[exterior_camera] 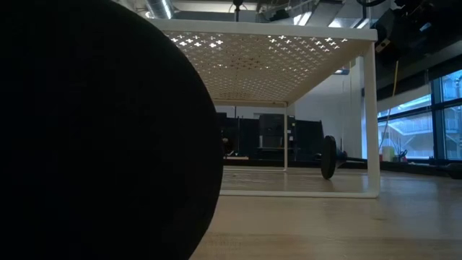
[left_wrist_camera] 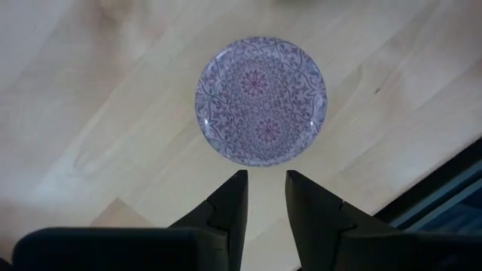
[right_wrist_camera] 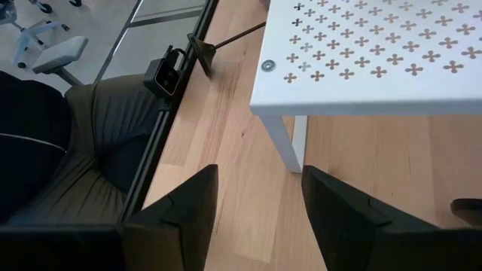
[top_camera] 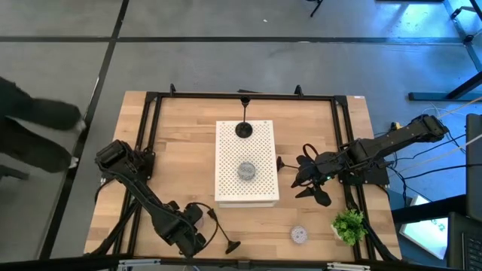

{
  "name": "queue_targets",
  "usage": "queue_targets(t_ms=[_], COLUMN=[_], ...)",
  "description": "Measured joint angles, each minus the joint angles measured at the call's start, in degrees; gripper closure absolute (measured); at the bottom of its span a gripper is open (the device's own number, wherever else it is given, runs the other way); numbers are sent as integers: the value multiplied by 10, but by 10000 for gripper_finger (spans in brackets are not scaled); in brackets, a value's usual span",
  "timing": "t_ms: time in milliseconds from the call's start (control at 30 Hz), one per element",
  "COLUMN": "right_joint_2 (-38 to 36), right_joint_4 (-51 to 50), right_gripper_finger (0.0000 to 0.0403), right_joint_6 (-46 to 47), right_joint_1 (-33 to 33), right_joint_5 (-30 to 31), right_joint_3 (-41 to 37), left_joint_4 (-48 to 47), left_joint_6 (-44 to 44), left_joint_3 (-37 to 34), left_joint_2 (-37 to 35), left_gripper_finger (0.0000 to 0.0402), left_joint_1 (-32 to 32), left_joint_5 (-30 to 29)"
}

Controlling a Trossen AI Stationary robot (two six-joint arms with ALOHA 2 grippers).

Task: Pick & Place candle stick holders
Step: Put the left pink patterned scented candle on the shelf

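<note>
**Left fingers over a patterned puck**

I see my left gripper (left_wrist_camera: 265, 197) hovering above the lavender puck (left_wrist_camera: 261, 100) on the desk (left_wrist_camera: 90, 90), fingers narrowly parted, grasping nothing. Right gripper (right_wrist_camera: 260, 197) waits released beside the white board (top_camera: 246, 162), which carries a grey puck (top_camera: 246, 171) and black holder (top_camera: 244, 129).

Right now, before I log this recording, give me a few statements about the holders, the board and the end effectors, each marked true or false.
1. A grey puck lies on the white perforated board. True.
2. The right end effector grips a black holder. False: its fingers stand apart with nothing between them.
3. A patterned lavender puck lies on the wood just ahead of the left end effector. True.
4. The green plant stands on the white board. False: it stands on the wooden table, off the board, on the right arm's side.
</note>
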Motion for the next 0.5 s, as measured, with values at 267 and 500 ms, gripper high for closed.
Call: queue_targets(t_ms=[267,500], right_joint_2=[0,0], right_joint_4=[0,0], right_gripper_finger=[208,208], right_joint_6=[0,0], right_joint_1=[0,0], right_joint_5=[0,0], right_joint_3=[0,0], left_joint_4=[-15,-39], left_joint_6=[25,61], left_joint_3=[0,0], left_joint_2=[0,0], left_gripper_finger=[315,257], left_joint_1=[13,34], left_joint_5=[2,9])
